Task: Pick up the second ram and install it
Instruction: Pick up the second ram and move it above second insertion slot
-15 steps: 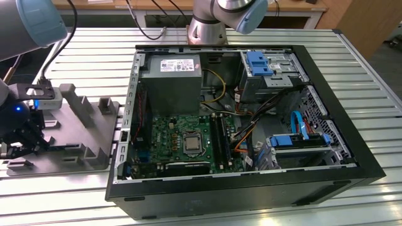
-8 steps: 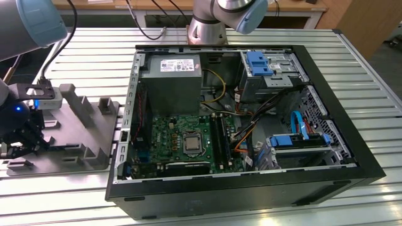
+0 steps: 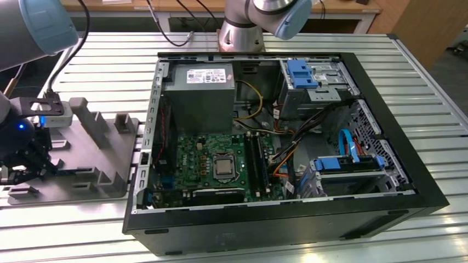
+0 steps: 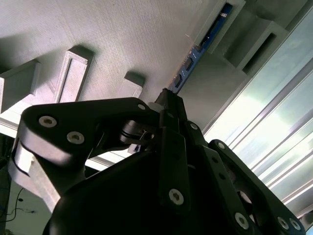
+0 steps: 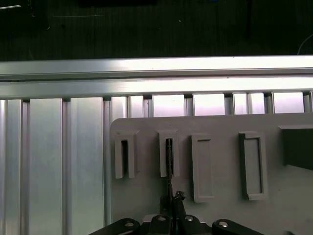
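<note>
Gripper: the gripper (image 5: 169,208) has its black fingers drawn in close on the near end of the second ram (image 5: 168,166).
Second ram: it stands on its thin edge, with its far end in a slotted post of the grey block (image 5: 225,161).
Long axis: in both wrist views it runs straight out from the fingertips along the slot, close over the block's face.
Place: in the exterior view, gripper (image 3: 21,167) and block (image 3: 95,148) sit at 9 o'clock from the computer case (image 3: 241,219), on the slatted counter (image 3: 117,66).
</note>
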Available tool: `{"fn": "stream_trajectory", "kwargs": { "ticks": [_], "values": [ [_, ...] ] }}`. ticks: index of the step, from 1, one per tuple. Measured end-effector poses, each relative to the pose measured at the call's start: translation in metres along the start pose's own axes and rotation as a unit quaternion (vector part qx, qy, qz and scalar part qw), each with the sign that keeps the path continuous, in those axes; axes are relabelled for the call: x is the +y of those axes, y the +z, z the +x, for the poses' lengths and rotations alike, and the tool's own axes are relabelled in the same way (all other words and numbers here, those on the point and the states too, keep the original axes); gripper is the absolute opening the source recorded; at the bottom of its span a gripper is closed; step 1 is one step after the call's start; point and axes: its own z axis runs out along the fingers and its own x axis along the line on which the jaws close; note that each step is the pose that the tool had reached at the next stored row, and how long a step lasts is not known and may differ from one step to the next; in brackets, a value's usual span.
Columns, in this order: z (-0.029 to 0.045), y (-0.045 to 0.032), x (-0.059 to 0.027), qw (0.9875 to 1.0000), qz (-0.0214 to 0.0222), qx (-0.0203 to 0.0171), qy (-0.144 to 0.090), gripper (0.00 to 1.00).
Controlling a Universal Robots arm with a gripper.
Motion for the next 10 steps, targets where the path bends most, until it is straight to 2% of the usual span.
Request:
{"fn": "stream_trajectory", "kwargs": {
  "ticks": [10],
  "values": [
    [0.0,0.0,0.0,1.0,0.0,0.0002,0.0,0.13]
  ]
}}
